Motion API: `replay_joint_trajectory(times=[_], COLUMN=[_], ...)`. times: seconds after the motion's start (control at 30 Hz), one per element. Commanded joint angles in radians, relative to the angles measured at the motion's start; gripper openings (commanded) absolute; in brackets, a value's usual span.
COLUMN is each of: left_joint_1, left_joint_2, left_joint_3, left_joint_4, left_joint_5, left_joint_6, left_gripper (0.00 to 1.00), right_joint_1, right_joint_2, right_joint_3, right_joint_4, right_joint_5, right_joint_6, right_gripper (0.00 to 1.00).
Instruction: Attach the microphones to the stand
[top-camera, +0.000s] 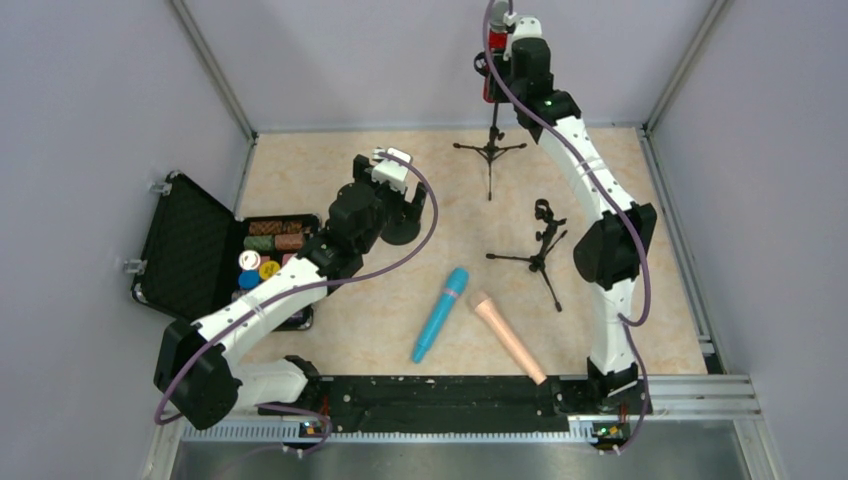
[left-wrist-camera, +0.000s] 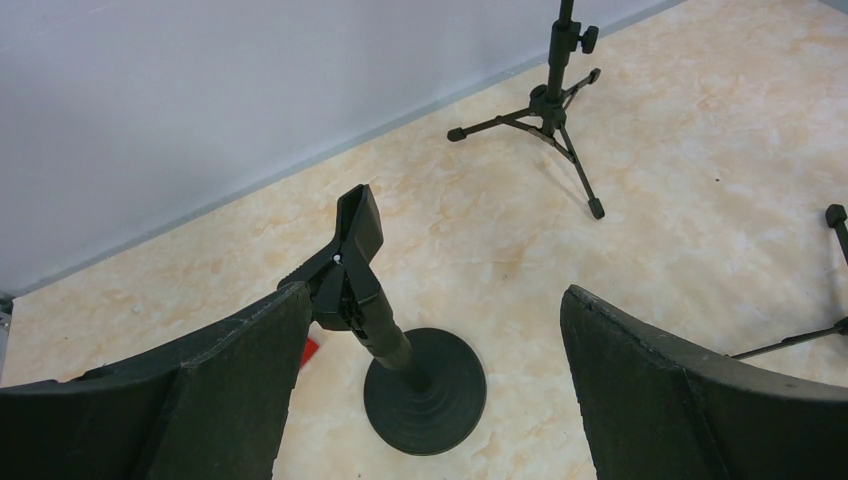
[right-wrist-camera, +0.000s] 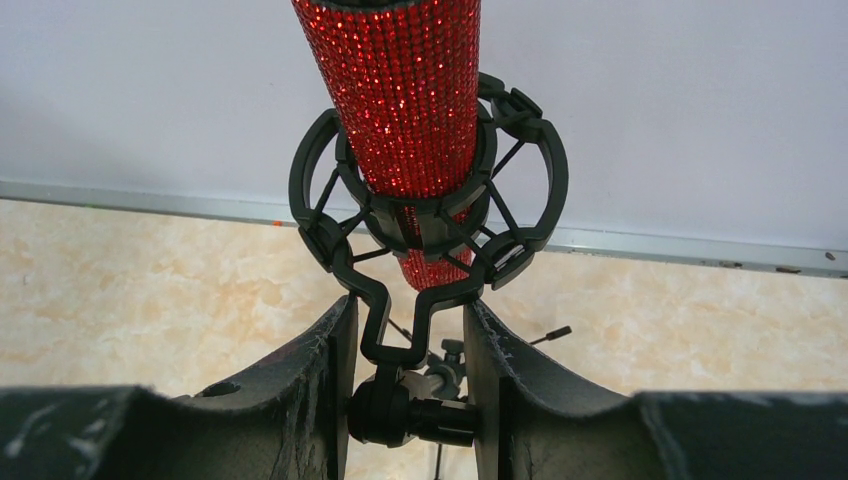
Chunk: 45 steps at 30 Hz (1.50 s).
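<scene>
Red microphone (right-wrist-camera: 405, 100) is seated in shock mount (right-wrist-camera: 440, 228); right tool (right-wrist-camera: 407, 325), pinched on the mount's neck, is best released gently; left tool (left-wrist-camera: 435, 300) is held wide open, empty.

Robot lab test cell, plain lilac-grey walls (top-camera: 90, 120) boxing in a marbled beige tabletop (top-camera: 370, 320), aluminium frame posts (top-camera: 212, 68) at the corners, white left arm (top-camera: 265, 305) and right arm (top-camera: 585, 165) bolted to a black rail (top-camera: 440, 400), purple cables (top-camera: 436, 212) looping

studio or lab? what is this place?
Probably a lab test cell, not a studio: plain grey walls on aluminium framing, left arm and right arm bolted to a base rail, cyan microphone and pink microphone lying loose.
</scene>
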Motion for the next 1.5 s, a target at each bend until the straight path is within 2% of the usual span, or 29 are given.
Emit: replay_joint_trajectory(times=[0.0,0.4,0.6,1.27,1.47], left_joint_1=[-0.005,-0.005,-0.006,-0.005,-0.007], left_joint_2=[0.005,0.006,0.006,0.011,0.016], left_joint_3=[0.002,0.002,0.002,0.001,0.0], left_joint_4=[0.035,0.035,0.036,0.037,0.037], left_joint_5=[0.003,0.0,-0.001,-0.01,-0.01], left_joint_6=[-0.002,0.003,0.005,0.011,0.011], left_gripper=[0.99,0.99,0.99,0.99,0.99], right_joint_1=[-0.017,-0.034,-0.046,-0.05,-0.05], right_joint_2=[0.024,0.091,0.121,0.215,0.189], right_joint_3=[0.115,0.119,0.128,0.166,0.163], right_joint_4=[0.091,0.077,0.077,0.082,0.092], right_joint_5=[-0.023,-0.019,-0.021,-0.011,-0.044], right_joint_6=[0.003,-0.019,-0.022,-0.067,-0.08], right_gripper=[0.0,0.0,0.06,0.09,0.18])
